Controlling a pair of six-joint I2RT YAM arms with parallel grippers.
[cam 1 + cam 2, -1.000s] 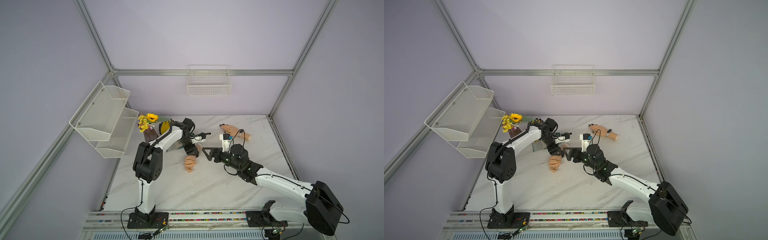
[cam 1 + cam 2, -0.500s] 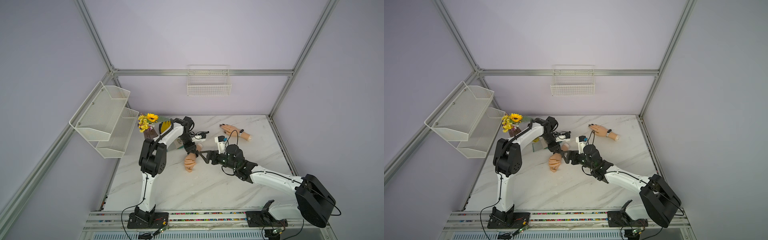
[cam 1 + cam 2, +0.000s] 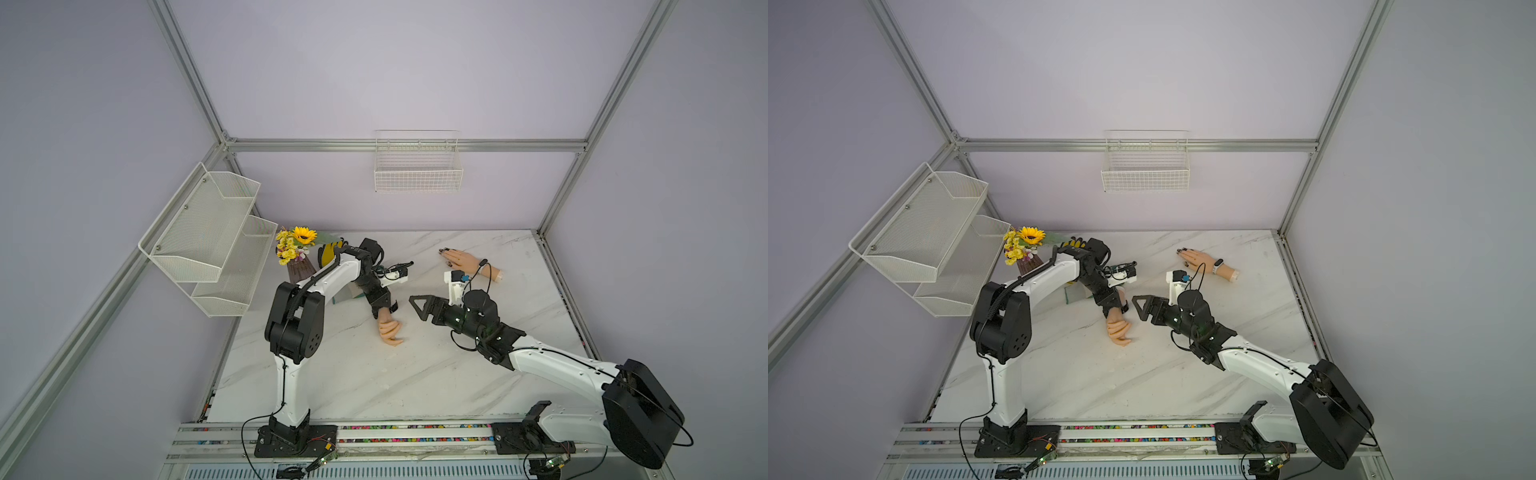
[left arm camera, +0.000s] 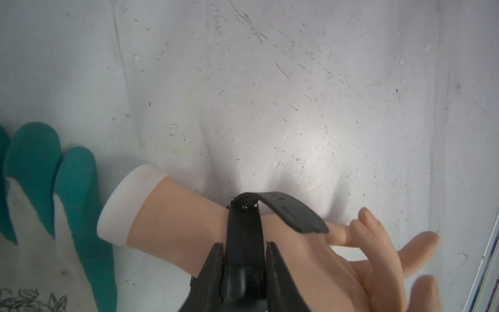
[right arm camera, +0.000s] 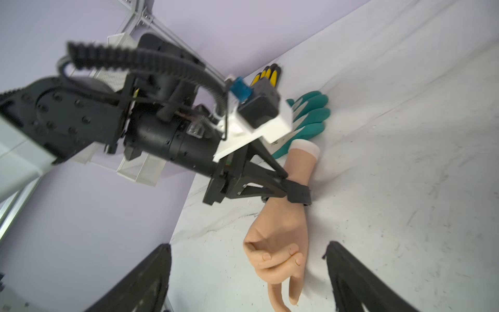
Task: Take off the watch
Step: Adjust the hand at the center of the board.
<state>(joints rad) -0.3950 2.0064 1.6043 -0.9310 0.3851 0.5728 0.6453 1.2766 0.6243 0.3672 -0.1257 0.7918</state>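
A flesh-coloured mannequin hand (image 3: 388,328) (image 3: 1119,330) lies near the table's middle with a black watch (image 4: 244,229) (image 5: 298,193) round its wrist. The strap's loose end (image 4: 291,214) sticks up free of the buckle. My left gripper (image 4: 244,244) (image 3: 384,305) comes down on the wrist, shut on the watch, a finger pressed against each edge of the band. My right gripper (image 5: 247,251) (image 3: 417,308) hovers open just right of the hand (image 5: 278,235), fingers spread wide, touching nothing.
A second mannequin hand (image 3: 465,262) wearing a band (image 3: 483,263) lies at the back right. A green-and-white glove (image 4: 35,189) (image 5: 307,116) lies just behind the wrist, a yellow-black glove (image 5: 267,74) beyond. Flowers (image 3: 295,245), a mesh shelf (image 3: 208,232) and a wall basket (image 3: 417,166) line the back.
My left gripper's jaws have closed in onto the watch band. The right arm swung slightly toward the hand and back again, its jaws staying wide.
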